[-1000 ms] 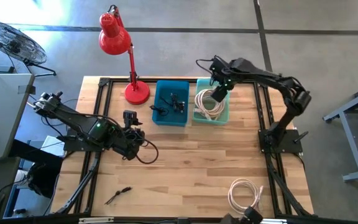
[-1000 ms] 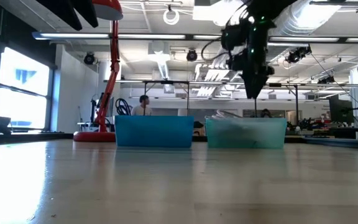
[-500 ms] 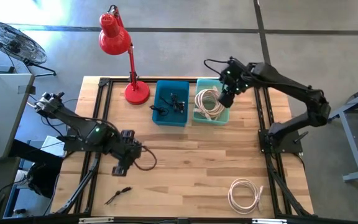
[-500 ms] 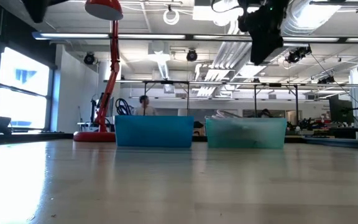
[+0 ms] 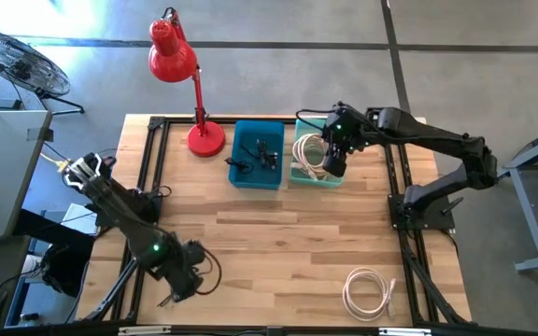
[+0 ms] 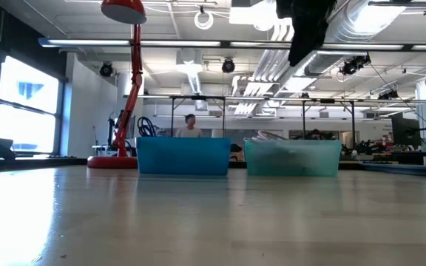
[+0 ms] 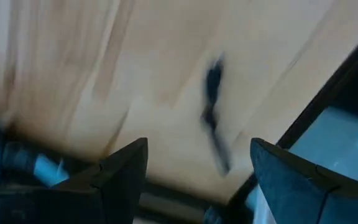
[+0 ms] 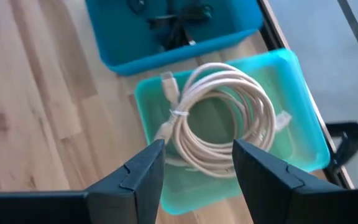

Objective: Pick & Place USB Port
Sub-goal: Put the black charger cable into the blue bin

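Observation:
A small black cable piece [image 5: 176, 293] lies flat on the wood near the table's near left edge; in the left wrist view the black piece [image 7: 212, 118] is blurred. My left gripper [image 5: 184, 278] is open and moving over it, and its fingers [image 7: 199, 149] touch nothing. My right gripper [image 5: 334, 161] hangs open above the teal bin [image 5: 336, 175], which holds a coiled white cable [image 8: 213, 124]. The blue bin [image 5: 241, 177] beside it holds black cables [image 8: 179, 18]. A second white cable coil [image 5: 367, 289] lies on the table near its near right edge.
A red desk lamp [image 5: 204, 138] stands at the far left beside the blue bin. Black frame rails [image 5: 148, 187] run along both table sides. Bare wood [image 5: 288, 243] spans the middle of the table. In the low view the right gripper [image 6: 308, 29] is high above the bins.
My left arm swung from the table's middle toward the near edge, still moving as it comes over the small black piece. My right gripper rose from low over the teal bin and drifted slightly toward the near edge. The white coil stayed in the bin.

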